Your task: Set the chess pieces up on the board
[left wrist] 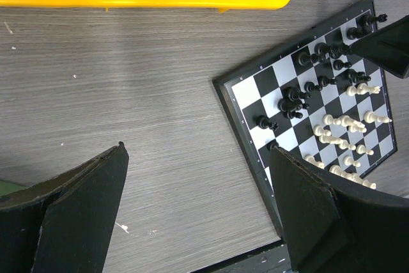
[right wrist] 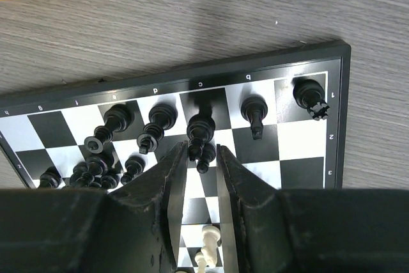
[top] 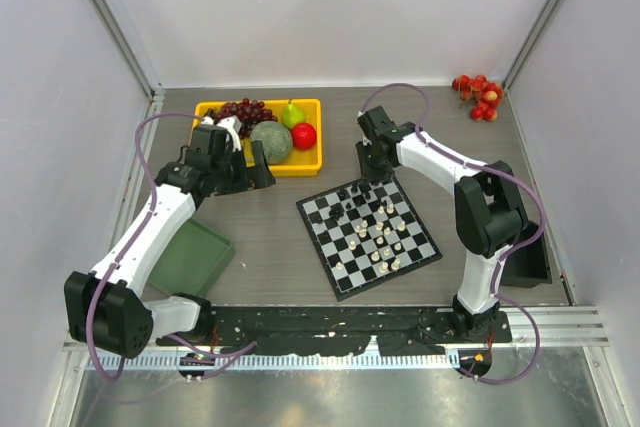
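The board [top: 335, 269] lies tilted at the table's middle; it also shows in the left wrist view [left wrist: 254, 89] and the right wrist view [right wrist: 300, 140]. Black chess pieces [top: 349, 197] crowd its far corner and cream-white pieces [top: 388, 244] lie scattered toward the near right. In the right wrist view a row of black pieces [right wrist: 162, 118] stands along the edge rank. My right gripper [top: 365, 183] [right wrist: 203, 153] is over that corner, its fingers a narrow gap apart around a tall black piece [right wrist: 200, 129] and a small pawn. My left gripper [top: 243, 173] [left wrist: 198, 202] is wide open and empty over bare table left of the board.
A yellow tray [top: 312, 161] behind the left gripper holds dark grapes [top: 242, 110], a melon [top: 271, 139], a pear [top: 292, 113] and a red apple [top: 304, 135]. A green tray [top: 195, 257] sits at near left. Red fruit [top: 477, 94] lies at the far right; a dark box [top: 530, 269] at near right.
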Motion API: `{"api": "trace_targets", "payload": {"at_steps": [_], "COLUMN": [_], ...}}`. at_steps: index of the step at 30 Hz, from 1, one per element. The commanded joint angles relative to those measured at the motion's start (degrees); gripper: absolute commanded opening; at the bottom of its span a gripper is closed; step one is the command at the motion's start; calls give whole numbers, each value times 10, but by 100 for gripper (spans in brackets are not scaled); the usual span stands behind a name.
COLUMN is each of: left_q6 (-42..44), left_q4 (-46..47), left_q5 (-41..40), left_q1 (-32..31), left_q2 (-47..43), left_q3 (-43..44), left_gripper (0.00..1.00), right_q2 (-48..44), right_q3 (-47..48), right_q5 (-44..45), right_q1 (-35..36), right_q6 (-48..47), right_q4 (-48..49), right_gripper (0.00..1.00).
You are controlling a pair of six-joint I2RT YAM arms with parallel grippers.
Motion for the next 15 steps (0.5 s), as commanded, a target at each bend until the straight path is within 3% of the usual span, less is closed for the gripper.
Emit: {"api": "trace_targets", "payload": {"at_steps": [1,15], "left_q6": [-1,0], "left_q4": [21,22], "left_q5": [12,10], "left_q1": [-2,-2], "left_q2": [3,1], "left_q3": [13,7], "left_gripper": [100,100], "right_q2": [6,-6], "right_q3": [18,15], "right_q5": [-4,-28], "right_q1": [3,2], "right_q6": [-9,-7], "right_q4": [3,12], "right_gripper": [30,33]}}
